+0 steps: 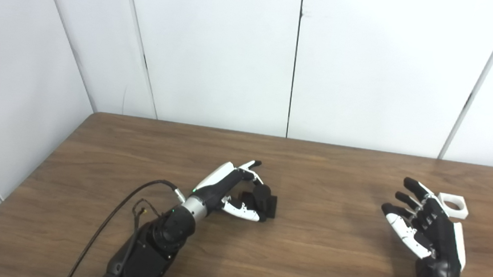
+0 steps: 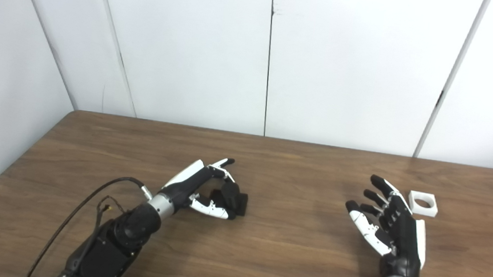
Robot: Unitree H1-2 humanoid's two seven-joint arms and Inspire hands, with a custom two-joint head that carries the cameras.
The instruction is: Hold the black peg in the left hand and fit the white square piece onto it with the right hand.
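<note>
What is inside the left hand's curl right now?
The black peg sits on the table within the left hand, fingers curling around it. Its near side is covered by them, so a firm grip cannot be confirmed.

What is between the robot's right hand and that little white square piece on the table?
Nothing visible. The white square piece lies flat on the table, just beyond and to the right of the open right hand, with only bare wood between them. The left hand is curled around the black peg far across the table.
</note>
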